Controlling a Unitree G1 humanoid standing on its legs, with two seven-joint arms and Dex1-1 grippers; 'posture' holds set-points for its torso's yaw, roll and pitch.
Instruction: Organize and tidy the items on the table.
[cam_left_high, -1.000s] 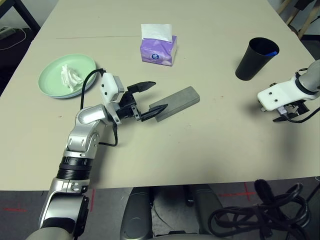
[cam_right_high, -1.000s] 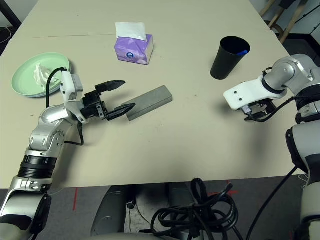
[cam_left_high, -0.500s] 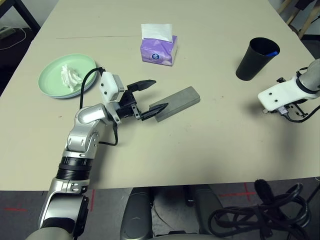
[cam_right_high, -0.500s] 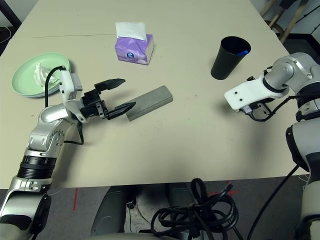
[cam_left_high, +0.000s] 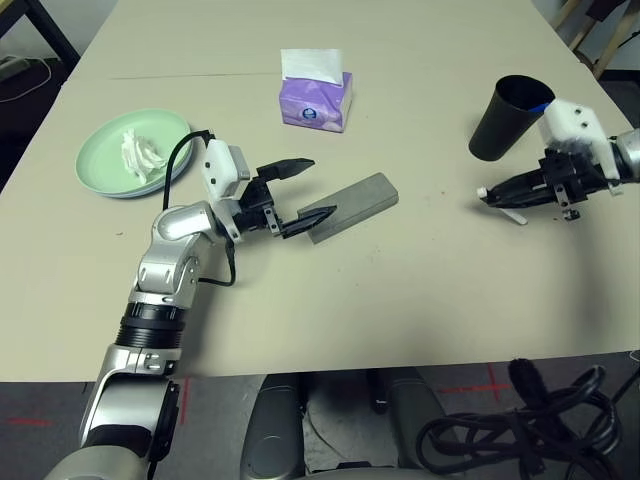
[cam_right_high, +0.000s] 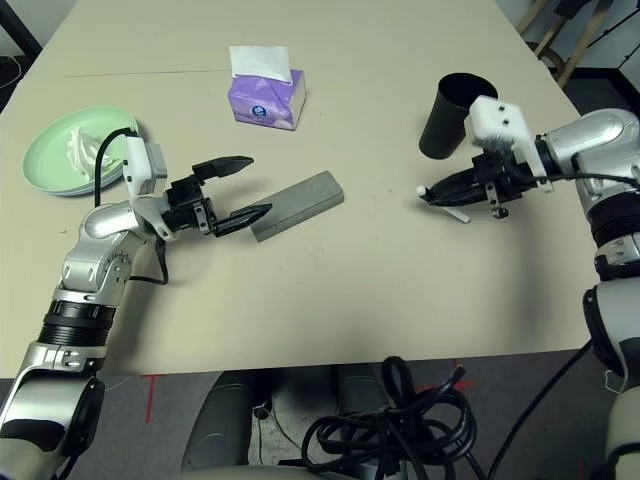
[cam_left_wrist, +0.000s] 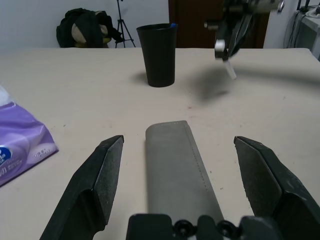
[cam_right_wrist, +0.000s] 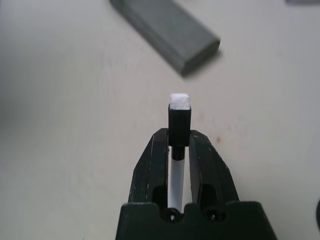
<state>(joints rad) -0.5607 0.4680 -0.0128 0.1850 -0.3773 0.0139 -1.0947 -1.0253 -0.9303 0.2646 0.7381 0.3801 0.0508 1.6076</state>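
My left gripper (cam_left_high: 320, 188) stands open, one finger on each side of the near end of the grey glasses case (cam_left_high: 358, 203), which lies flat on the table (cam_left_high: 420, 290). The right gripper (cam_left_high: 492, 196) is shut on the black-and-white pen (cam_right_wrist: 180, 102) and holds it above the table just in front of the black cup (cam_left_high: 510, 118). The wrist view shows the pen's capped end poking out past the fingertips. A crumpled white tissue (cam_left_high: 140, 152) lies in the mint green plate (cam_left_high: 100, 175) at the left.
A purple tissue box (cam_left_high: 316, 95) stands at the back, behind the case. Something blue shows inside the cup's rim. Dark cables hang below the table's front edge, and chair legs show at the far right corner.
The right gripper has shut on the pen, lifted it and swung toward the cup. The left arm and the case have stayed put.
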